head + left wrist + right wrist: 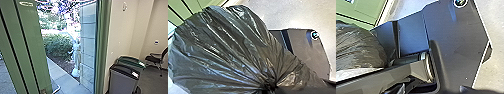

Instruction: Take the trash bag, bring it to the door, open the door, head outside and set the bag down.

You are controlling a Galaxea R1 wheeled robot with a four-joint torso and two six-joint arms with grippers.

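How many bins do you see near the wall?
2. The grey bin stands by the wall, at the head view's right; the green-topped bin is just behind it. Others may be hidden.

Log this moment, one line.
trash bag: up at left wrist, not put down | doorway: open onto paving | statue: outside | bins: inside

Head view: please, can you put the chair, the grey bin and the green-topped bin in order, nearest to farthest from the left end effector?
1. Grey bin: at the right, in front.
2. Green-topped bin: directly behind it.
3. Chair: farther back, at the far right.
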